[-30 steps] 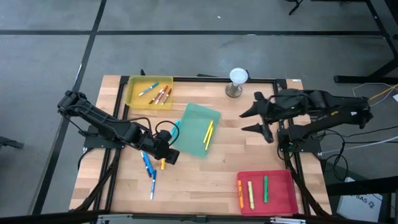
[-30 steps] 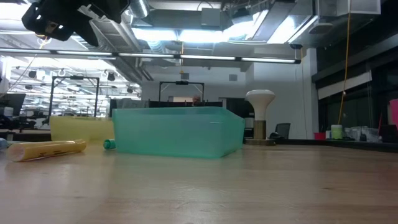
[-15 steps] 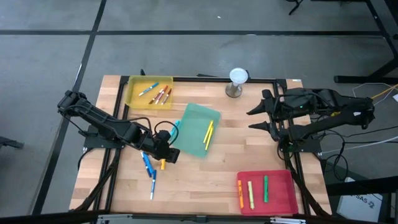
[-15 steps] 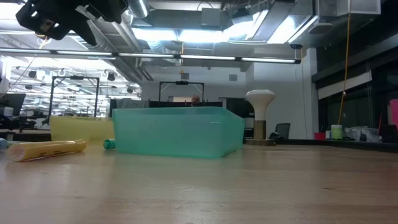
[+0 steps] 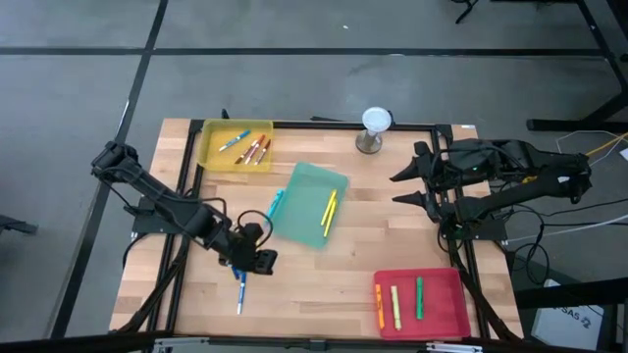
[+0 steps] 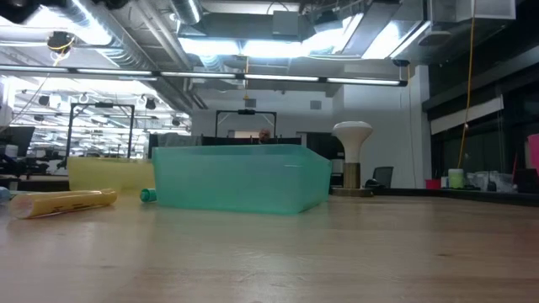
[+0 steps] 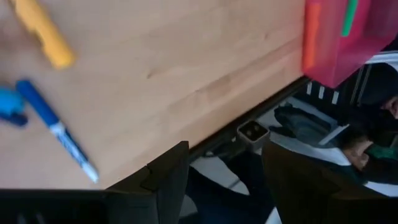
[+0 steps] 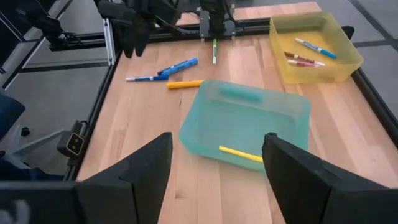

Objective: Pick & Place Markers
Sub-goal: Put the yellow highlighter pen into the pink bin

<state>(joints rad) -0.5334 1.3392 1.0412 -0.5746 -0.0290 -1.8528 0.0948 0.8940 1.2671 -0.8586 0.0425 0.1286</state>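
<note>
Left gripper [image 5: 257, 261] over loose markers [image 5: 238, 283], fingers apart, empty; right gripper [image 5: 420, 186] waiting, spread wide.

Grey floor [image 5: 314, 59], exposed ceiling ducts [image 6: 278, 21], strip lights [image 6: 253, 80]

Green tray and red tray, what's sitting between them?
Nothing. Between the green tray and the red tray there is only bare wooden table, seen in the high view.

You are in a robotics lab or workshop. Exposed silver ceiling ducts [image 6: 152, 46] and bright strip lights [image 6: 278, 80] fill the low view's upper half, above distant workbenches [image 6: 34, 168] at left.
</note>
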